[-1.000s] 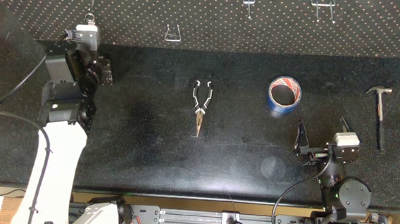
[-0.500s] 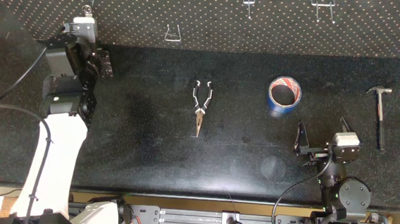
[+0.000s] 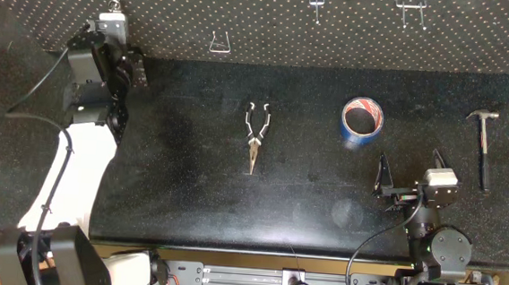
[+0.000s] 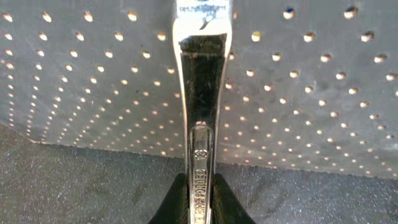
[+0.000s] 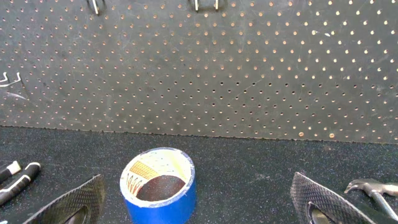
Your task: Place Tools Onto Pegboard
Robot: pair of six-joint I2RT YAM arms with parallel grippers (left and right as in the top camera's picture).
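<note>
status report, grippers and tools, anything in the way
Left gripper shut on chrome metal wrench, held up at grey perforated pegboard. Right gripper open, low in front of blue tape roll. Silver needle-nose pliers, steel hammer on black mat; nothing blocking.

We see a steel wrench (image 4: 200,93) upright before the pegboard (image 3: 263,17), pinched in the left claw (image 4: 199,202); pliers (image 3: 255,135), blue tape roll (image 3: 361,120) and hammer (image 3: 482,145) rest apart on the table (image 3: 189,174).
</note>
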